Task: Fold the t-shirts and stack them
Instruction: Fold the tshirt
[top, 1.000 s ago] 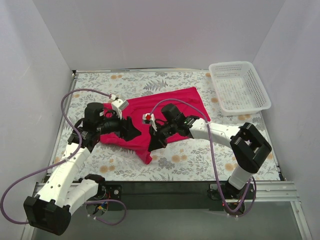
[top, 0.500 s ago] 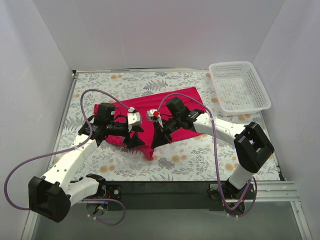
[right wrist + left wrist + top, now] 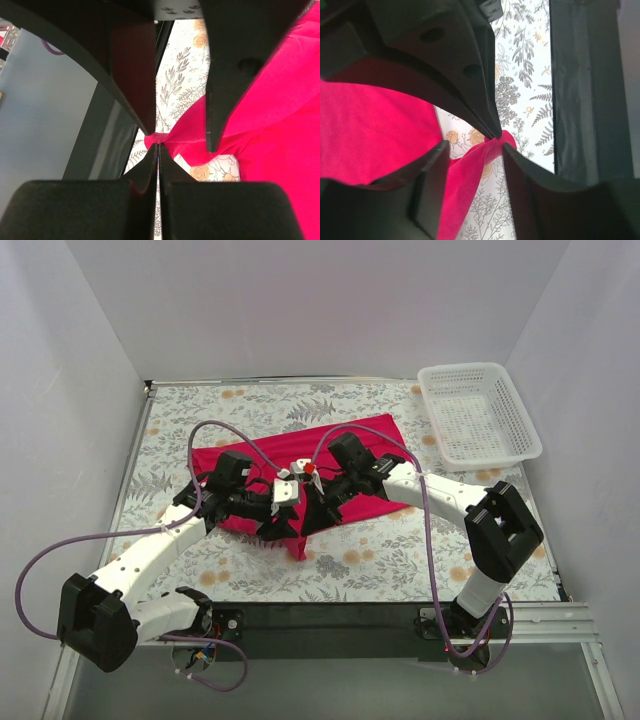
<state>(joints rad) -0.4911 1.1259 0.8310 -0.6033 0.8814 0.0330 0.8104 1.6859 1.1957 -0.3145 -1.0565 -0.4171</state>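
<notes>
The left gripper (image 3: 279, 527) has been swung in from the left over the last second, and it is now set just beside the right gripper (image 3: 311, 518), the two nearly touching at the near edge of the magenta t-shirt (image 3: 350, 455). From the left wrist, a small tuft of red cloth is seen between the still closing fingertips; from the right wrist the right jaws are shown pressed together with a pinch of hem caught at the very tip. The right gripper has hardly been shifted in that time. The shirt is spread across the middle of the floral tablecloth (image 3: 400, 560), its far edge flat and its near-left portion drawn inward, so that a narrow point of fabric is left hanging toward the arms' bases. The white mesh basket (image 3: 478, 415) is kept well apart at the far right, with nothing seen in it. It is judged that the near edge has been gathered for a fold rather than folded yet; a lift and a carry toward the far side would be expected, and a thin pinch like this could be lost if it is tugged sharply.
</notes>
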